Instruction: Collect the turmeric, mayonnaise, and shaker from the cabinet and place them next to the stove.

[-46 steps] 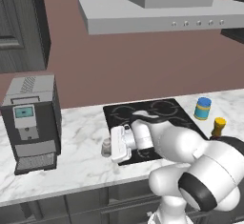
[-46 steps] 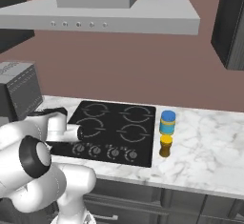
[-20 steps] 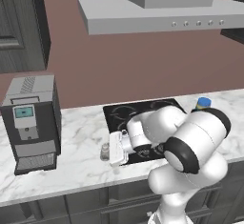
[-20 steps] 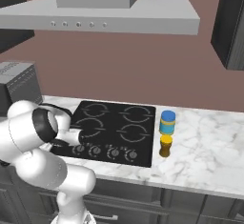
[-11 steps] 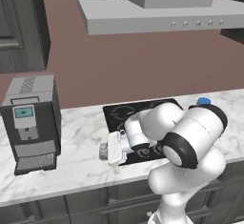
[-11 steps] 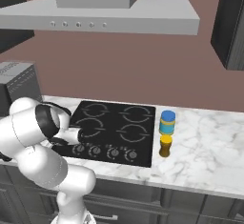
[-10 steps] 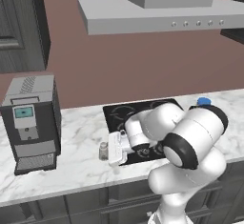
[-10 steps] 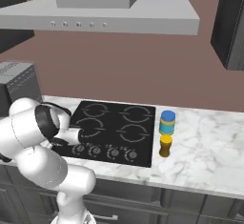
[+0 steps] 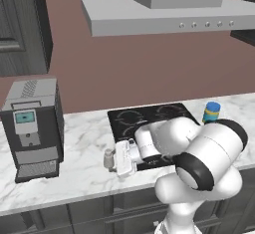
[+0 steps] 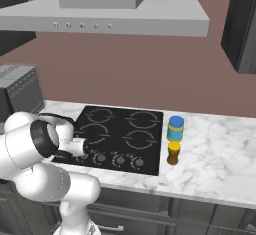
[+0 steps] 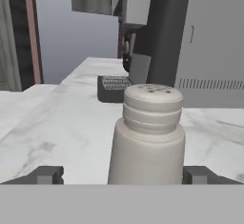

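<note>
In the hand view, the shaker [image 11: 147, 135] stood upright on the marble counter [image 11: 57, 123], filling the lower centre of the frame between the two dark fingertips [image 11: 45, 175]. The fingers stood apart, one at each lower corner, with a visible gap to the shaker only on the left, so nothing was clamped.

In the left base view, the shaker [image 9: 108, 159] sat low and left of centre, just left of the stove [image 9: 149, 121] and near the counter's front edge, with the gripper [image 9: 119, 159] right beside it. Open marble lay between the shaker and the coffee machine [image 9: 32, 126] at the left of the frame.

In the right base view, the mayonnaise [image 10: 175, 128] and the turmeric [image 10: 173, 153] stood right of centre, just beside the stove's [image 10: 120, 134] right edge, the turmeric nearer the counter front; bare counter [image 10: 220, 154] stretched to the right of them. In the left base view the arm left most of the mayonnaise [image 9: 211, 111] in sight.

The cabinet [image 9: 20, 29] was cut off at the upper left of the left base view.
</note>
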Tool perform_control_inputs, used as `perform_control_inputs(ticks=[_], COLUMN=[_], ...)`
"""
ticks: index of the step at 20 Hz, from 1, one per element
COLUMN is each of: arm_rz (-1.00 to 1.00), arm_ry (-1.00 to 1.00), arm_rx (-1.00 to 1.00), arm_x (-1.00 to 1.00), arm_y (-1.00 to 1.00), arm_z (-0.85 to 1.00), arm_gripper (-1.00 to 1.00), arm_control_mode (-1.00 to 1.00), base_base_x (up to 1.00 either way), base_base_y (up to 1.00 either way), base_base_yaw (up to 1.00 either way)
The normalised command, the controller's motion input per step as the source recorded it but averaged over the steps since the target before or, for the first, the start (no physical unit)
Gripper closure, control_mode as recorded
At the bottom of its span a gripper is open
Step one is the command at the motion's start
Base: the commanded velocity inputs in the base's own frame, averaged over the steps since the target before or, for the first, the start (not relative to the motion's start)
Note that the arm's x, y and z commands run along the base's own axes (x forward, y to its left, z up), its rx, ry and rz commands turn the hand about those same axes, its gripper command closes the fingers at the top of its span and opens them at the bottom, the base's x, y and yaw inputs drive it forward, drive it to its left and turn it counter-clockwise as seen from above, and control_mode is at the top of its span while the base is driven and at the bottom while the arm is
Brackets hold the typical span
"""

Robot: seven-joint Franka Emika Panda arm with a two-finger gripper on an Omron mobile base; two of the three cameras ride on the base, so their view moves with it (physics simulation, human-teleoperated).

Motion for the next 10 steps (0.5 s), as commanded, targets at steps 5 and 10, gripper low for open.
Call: perform_control_inputs(ticks=[5, 10], arm_rz=[0.00, -0.03], arm_ry=[0.01, 0.02], arm_rx=[0.00, 0.00], arm_x=[-0.04, 0.00], arm_y=[-0.02, -0.10], arm_z=[0.29, 0.44], arm_gripper=[-1.00, -1.00], arm_control_mode=[-1.00, -1.00], base_base_x=[0.00, 0.00], base_base_y=[0.00, 0.00], base_base_yaw=[0.00, 0.00])
